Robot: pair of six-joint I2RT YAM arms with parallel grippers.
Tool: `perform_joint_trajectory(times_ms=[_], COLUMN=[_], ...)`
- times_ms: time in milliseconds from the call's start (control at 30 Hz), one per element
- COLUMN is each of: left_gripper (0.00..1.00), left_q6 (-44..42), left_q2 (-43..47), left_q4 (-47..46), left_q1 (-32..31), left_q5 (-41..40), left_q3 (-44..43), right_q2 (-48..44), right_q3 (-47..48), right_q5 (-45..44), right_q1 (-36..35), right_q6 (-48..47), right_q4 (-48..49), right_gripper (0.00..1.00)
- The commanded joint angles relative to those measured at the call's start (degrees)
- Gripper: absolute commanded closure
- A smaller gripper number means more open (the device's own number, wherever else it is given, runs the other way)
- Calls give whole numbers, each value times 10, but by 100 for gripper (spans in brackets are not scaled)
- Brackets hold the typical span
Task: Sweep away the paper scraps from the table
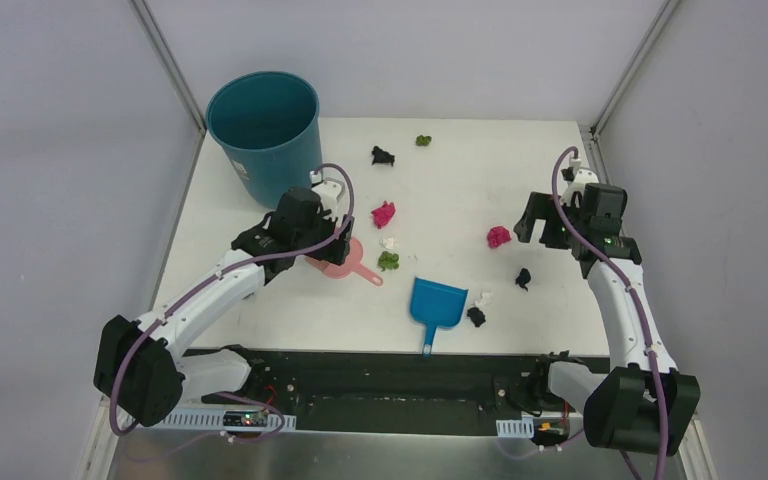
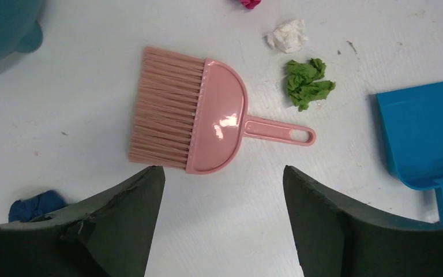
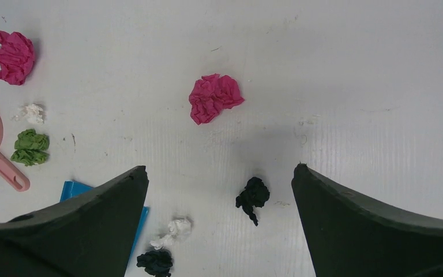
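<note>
Paper scraps lie scattered on the white table [image 1: 480, 180]: magenta wads [image 1: 383, 214] [image 1: 499, 237], black wads [image 1: 382, 156] [image 1: 523, 278] [image 1: 476, 316], green wads [image 1: 424, 140] [image 1: 388, 261] and white bits [image 1: 388, 242] [image 1: 483, 298]. My left gripper [image 1: 322, 250] [image 2: 224, 173] is open and empty, hovering just short of the pink brush [image 2: 207, 118]; a dark blue wad [image 2: 34, 205] shows beside its left finger. My right gripper [image 1: 538, 228] [image 3: 219, 170] is open and empty above a black wad [image 3: 252, 196], with a magenta wad [image 3: 213, 97] ahead of it.
A teal round bin [image 1: 263, 130] stands at the back left of the table. The blue dustpan [image 1: 437, 305] lies near the front middle, handle toward the black front strip [image 1: 390, 385]. Grey walls and metal posts enclose the table.
</note>
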State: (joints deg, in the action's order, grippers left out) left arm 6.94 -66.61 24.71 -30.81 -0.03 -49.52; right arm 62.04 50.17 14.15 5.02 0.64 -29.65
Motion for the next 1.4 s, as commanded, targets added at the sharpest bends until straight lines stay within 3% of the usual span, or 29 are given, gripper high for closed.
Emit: perform_joint_trajectory(times_ms=[0, 167, 600, 733, 833, 933, 1133, 1233, 1367], left_gripper=[26, 30, 32, 32, 24, 22, 29, 41, 45], left_q6=[18, 28, 74, 162, 243, 315, 454, 558, 602], left_q2=[-22, -68, -180, -171, -127, -88, -71, -65, -78], left_q4=[3, 4, 46, 46, 40, 25, 36, 49, 48], left_q1=[-5, -32, -93, -93, -93, -93, -92, -92, -92], left_q5=[-31, -29, -63, -99, -211, -294, -354, -383, -392], left_q3=[-17, -15, -40, -60, -50, -26, 8, 43, 56], right_q2=[-12, -24, -44, -32, -29, -31, -38, -39, -41], right_q3=[14, -9, -25, -22, -23, -23, -20, -20, -19], right_q5=[16, 40, 111, 123, 130, 133, 136, 146, 159], right_q1=[2, 3, 4, 4, 4, 3, 3, 3, 2], right_q6=[-1, -73, -90, -88, -87, -86, -90, -89, -91], right_q4=[26, 24, 19, 19, 19, 17, 10, 5, 0], right_gripper=[0, 0, 2, 2, 3, 3, 3, 3, 3])
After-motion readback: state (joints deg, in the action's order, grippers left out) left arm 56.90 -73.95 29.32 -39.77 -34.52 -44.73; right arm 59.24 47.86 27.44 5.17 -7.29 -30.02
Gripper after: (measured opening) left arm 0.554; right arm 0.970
